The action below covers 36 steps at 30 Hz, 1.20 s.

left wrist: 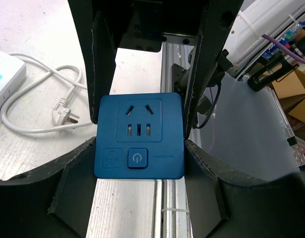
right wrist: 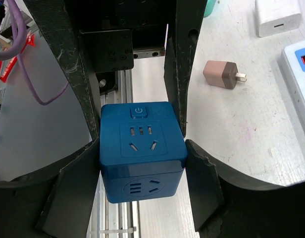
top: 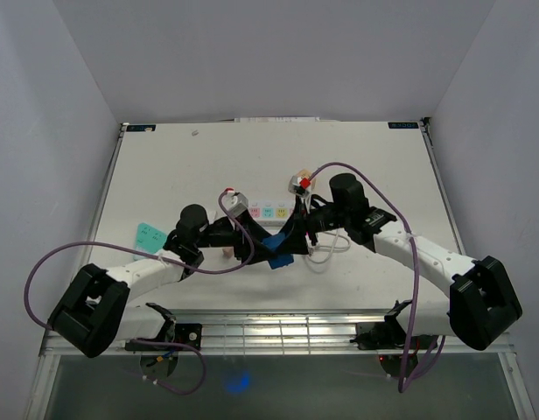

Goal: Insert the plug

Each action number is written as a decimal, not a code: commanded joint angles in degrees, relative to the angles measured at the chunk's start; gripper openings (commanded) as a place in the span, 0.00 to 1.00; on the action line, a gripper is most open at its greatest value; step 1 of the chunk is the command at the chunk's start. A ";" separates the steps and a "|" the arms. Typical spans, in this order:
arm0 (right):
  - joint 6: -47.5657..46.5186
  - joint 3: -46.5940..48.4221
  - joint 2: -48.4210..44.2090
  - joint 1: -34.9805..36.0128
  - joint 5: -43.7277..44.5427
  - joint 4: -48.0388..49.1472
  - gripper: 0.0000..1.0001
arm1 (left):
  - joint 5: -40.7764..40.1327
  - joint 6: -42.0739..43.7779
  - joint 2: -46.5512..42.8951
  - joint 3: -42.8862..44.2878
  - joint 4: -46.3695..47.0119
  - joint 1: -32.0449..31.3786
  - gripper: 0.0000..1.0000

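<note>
So, left gripper (left wrist: 140, 148) first: its two fingers are at opposite sides of the blue socket cube (left wrist: 139, 135), and it's opening to let go of that at a medium-wide spread. The cube face towards this camera has a three-pin outlet, a row of slots and a power button.

The right gripper (right wrist: 142, 148) comes in from the other side, and its fingers sit tight against the cube's sides, so this arm holds the same cube. From above, the two grippers meet around the middle of the table (top: 208, 166), with the cube between them.

The plug (left wrist: 63, 111) is lying loose on the tabletop at the end of a looped white cable (left wrist: 24, 94), well apart from the cube, to the left in the left wrist view.

Further out, a pink adapter (right wrist: 221, 74) lies on its side, a white charger (right wrist: 276, 17) sits beyond it, and a power strip (right wrist: 298, 74) runs along the right edge of the right wrist view.
</note>
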 commanded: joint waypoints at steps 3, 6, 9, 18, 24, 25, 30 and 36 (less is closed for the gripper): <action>-0.65 1.12 -0.39 1.11 3.93 0.22 0.08 | -8.56 0.58 -7.37 -0.84 2.42 -0.33 0.89; -0.30 0.94 -0.74 1.02 6.57 0.40 0.08 | -11.89 0.93 -10.27 -1.81 0.93 -0.25 0.98; 0.23 0.59 -1.18 0.93 11.13 0.31 0.08 | -16.28 1.37 -13.35 -2.68 -1.01 -0.25 0.98; 6.10 -3.27 -5.92 0.32 30.10 4.96 0.08 | -35.80 -2.32 -18.98 -3.92 -10.15 0.37 0.98; 11.04 -9.86 -10.84 0.32 54.60 11.81 0.08 | -39.15 -5.04 -21.62 -4.97 -11.47 0.81 0.98; 11.56 -10.39 -10.94 0.32 56.83 12.44 0.08 | -39.42 -5.48 -21.79 -5.15 -11.38 0.81 0.98; 12.53 -9.70 -8.30 0.40 67.28 12.89 0.08 | -41.61 -9.70 -21.44 -5.24 -13.04 0.90 0.98; 14.55 -9.35 -6.46 0.67 76.33 15.78 0.08 | -42.40 -10.05 -22.14 -5.15 -14.20 0.90 0.98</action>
